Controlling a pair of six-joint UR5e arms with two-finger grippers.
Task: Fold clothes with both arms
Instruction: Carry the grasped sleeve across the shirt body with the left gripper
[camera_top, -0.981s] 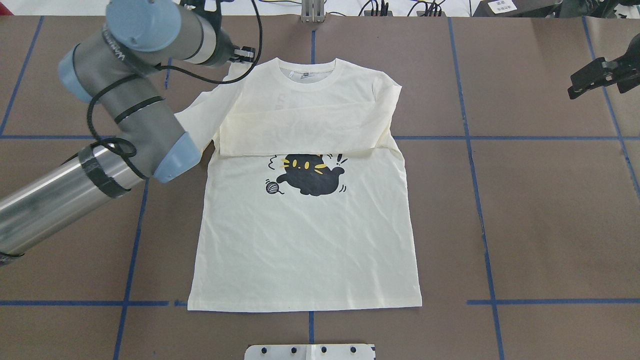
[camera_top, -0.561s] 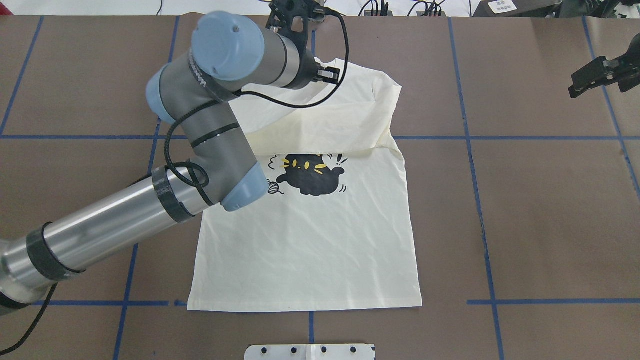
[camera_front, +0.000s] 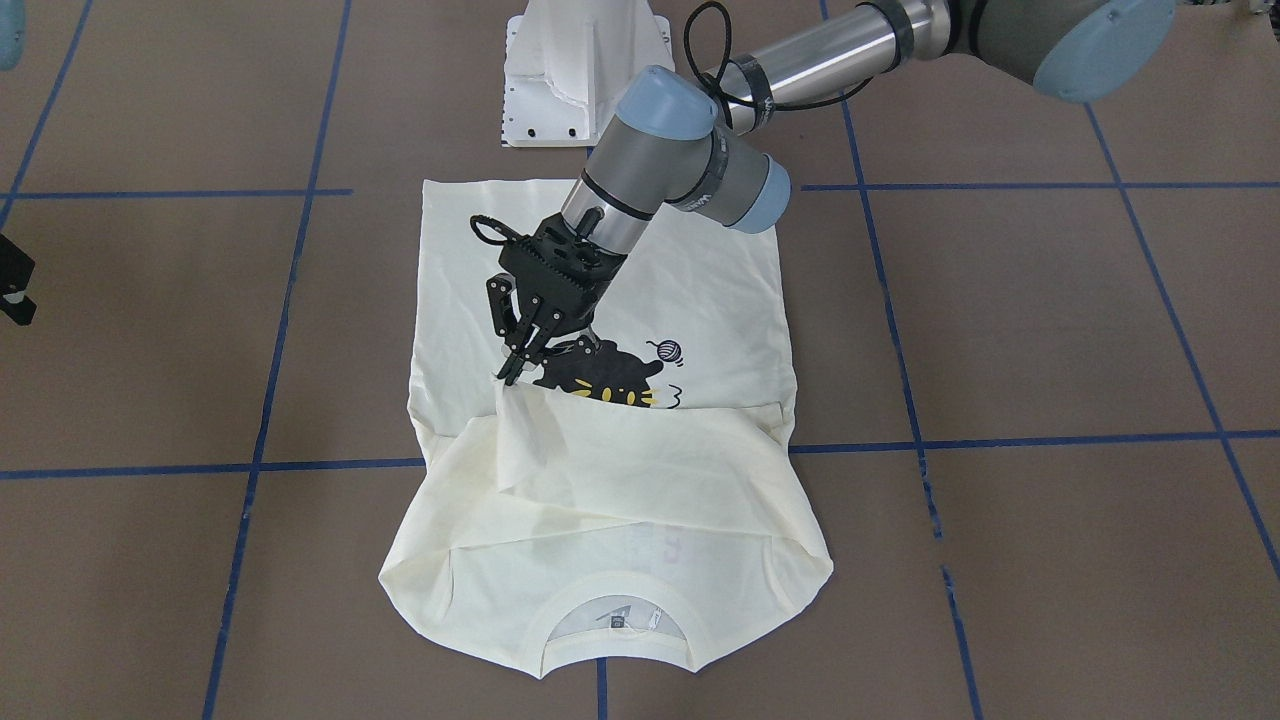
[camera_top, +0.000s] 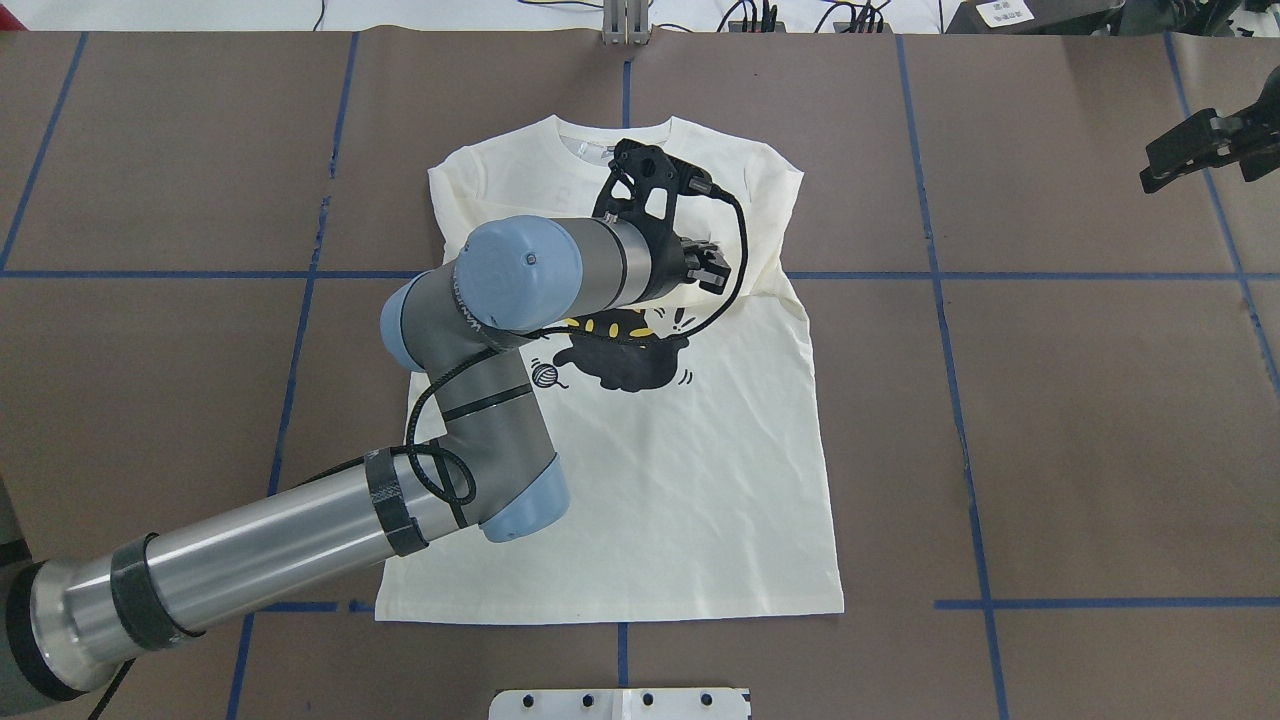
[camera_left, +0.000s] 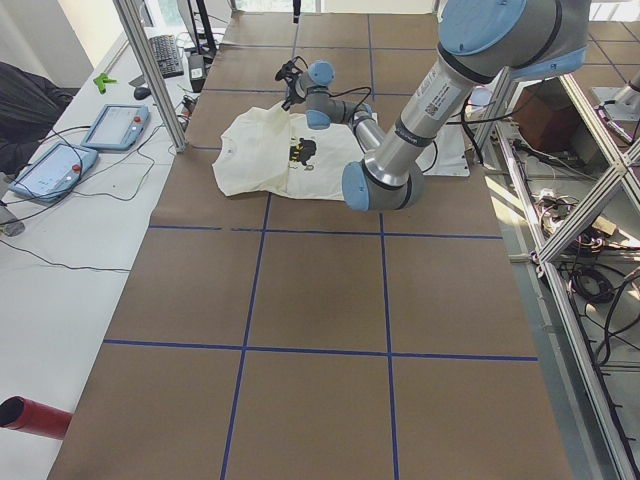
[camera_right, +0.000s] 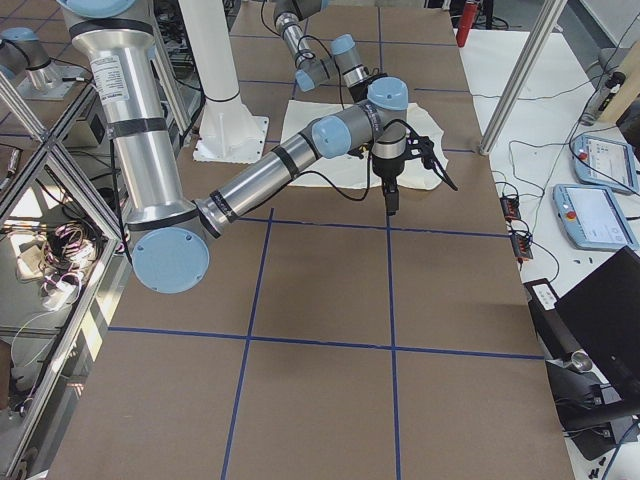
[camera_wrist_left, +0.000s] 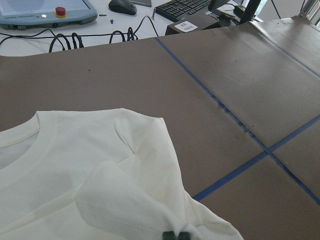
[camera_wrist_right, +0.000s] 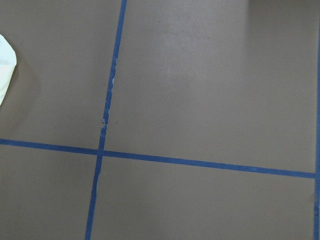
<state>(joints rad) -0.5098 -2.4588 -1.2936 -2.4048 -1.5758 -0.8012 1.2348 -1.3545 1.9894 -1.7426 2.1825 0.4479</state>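
The cream shirt (camera_top: 650, 480) lies print side up on the brown table, with its collar (camera_front: 615, 610) at the far side from the robot. The black cat print (camera_top: 620, 360) shows at mid-chest. One sleeve lies folded flat across the chest. My left gripper (camera_front: 512, 378) is low over the chest just above the cat. It is shut on the end of the other sleeve (camera_front: 520, 420), which it holds across the first one. In the left wrist view the fingertips (camera_wrist_left: 176, 235) pinch bunched cream fabric (camera_wrist_left: 130, 200). My right gripper (camera_top: 1160, 170) hangs open over bare table to the right, away from the shirt.
The white pedestal base (camera_front: 575, 80) stands at the robot's side of the table. Blue tape lines (camera_top: 960, 400) grid the brown surface. Teach pendants (camera_left: 60, 165) and a keyboard (camera_left: 165, 55) lie beyond the far edge. Metal frame posts (camera_right: 520, 70) stand there too.
My left arm swung from beyond the shirt's left shoulder rightward and nearer, over the chest, drawing the sleeve across with it. The right arm stayed in place.
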